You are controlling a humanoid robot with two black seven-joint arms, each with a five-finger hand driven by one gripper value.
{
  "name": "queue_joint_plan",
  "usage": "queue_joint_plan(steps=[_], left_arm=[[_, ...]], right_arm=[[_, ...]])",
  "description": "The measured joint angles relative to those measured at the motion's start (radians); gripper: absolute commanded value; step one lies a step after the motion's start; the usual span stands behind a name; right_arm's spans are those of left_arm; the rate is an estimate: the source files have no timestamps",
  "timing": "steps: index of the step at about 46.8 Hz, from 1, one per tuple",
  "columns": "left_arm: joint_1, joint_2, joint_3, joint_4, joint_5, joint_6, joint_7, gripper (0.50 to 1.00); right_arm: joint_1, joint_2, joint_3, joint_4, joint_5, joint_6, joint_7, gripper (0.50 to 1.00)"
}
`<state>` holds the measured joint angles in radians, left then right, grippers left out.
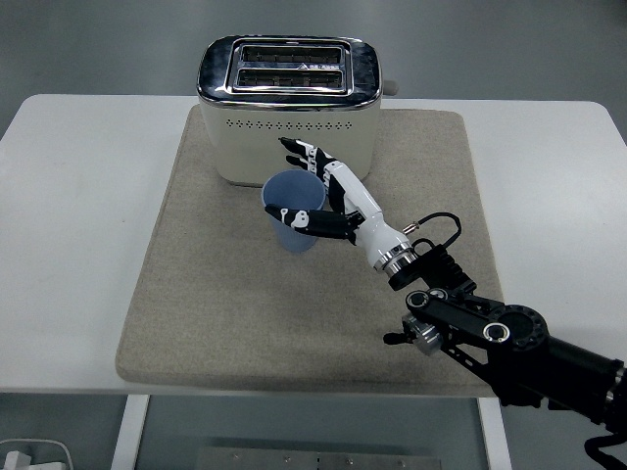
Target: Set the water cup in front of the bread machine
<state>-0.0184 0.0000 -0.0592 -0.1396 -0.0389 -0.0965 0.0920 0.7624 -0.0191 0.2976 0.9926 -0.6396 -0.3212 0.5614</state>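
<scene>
A light blue water cup [292,233] shows against the beige mat [206,294], just in front of the cream and chrome bread machine [257,122] and a little right of its middle. My right hand [312,188] comes in from the lower right and is open around the cup's right side. The thumb lies across the cup's front, and the other fingers [306,152] reach behind the rim towards the machine's front panel. The cup is upright. I cannot tell whether its base rests on the mat. The left arm does not show.
The mat covers the middle of the white table [69,245], and the bread machine sits at its far edge. My black right forearm [480,333] crosses the mat's near right corner. Bare table lies left and right of the mat.
</scene>
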Motion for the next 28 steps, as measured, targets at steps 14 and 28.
queue_joint_plan(steps=[14, 28], left_arm=[[0.0, 0.0, 0.0, 0.0, 0.0, 0.0, 0.0, 1.0], [0.0, 0.0, 0.0, 0.0, 0.0, 0.0, 0.0, 1.0]], right_arm=[[0.001, -0.009, 0.0, 0.009, 0.001, 0.002, 0.0, 0.917], [0.002, -0.053, 0.002, 0.045, 0.003, 0.002, 0.0, 0.919]])
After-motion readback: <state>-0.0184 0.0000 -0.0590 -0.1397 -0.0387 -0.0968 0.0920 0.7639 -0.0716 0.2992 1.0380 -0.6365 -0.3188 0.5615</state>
